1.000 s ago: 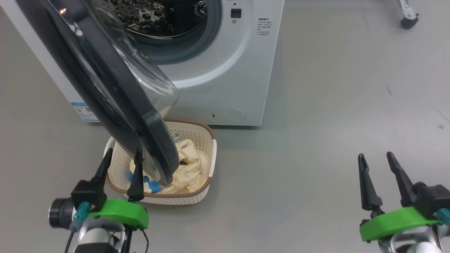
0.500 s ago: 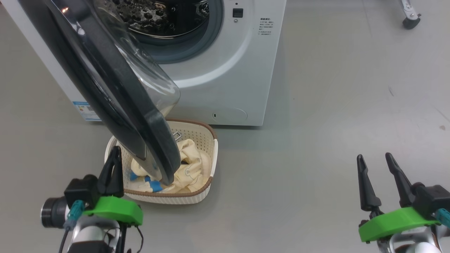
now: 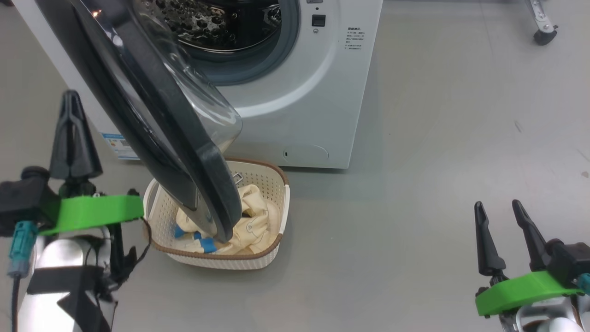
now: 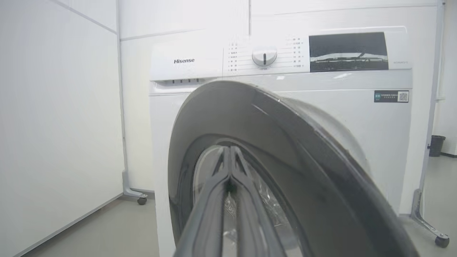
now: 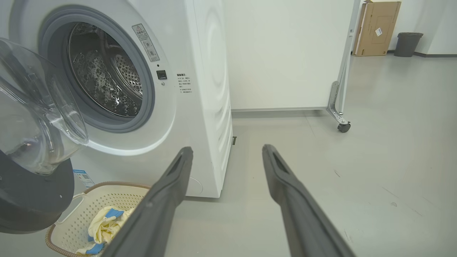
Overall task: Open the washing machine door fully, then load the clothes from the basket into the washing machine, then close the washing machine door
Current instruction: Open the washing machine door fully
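The white washing machine [image 3: 295,92] stands with its black-rimmed door [image 3: 152,115] swung partly open, hanging over the cream basket [image 3: 272,251] on the floor. Cream-yellow clothes [image 3: 258,216] with blue patches lie in the basket, partly hidden by the door. My left gripper [image 3: 71,99] is shut and empty, raised left of the door's outer face; in the left wrist view its closed tips [image 4: 228,150] point at the door [image 4: 271,142]. My right gripper [image 3: 498,207] is open and empty at the lower right, far from the basket; its fingers [image 5: 171,189] are spread wide.
Bare grey floor [image 3: 438,161] extends right of the machine. A castor of a wheeled partition [image 3: 544,34] sits at the top right. In the right wrist view a cardboard box [image 5: 378,28] and a dark bin [image 5: 407,44] stand far back. A white panel [image 4: 57,125] is left of the machine.
My left gripper has shut its fingers and risen up and to the left, away from the basket's front edge. The right gripper has stayed open in place. The head camera shifted slightly.
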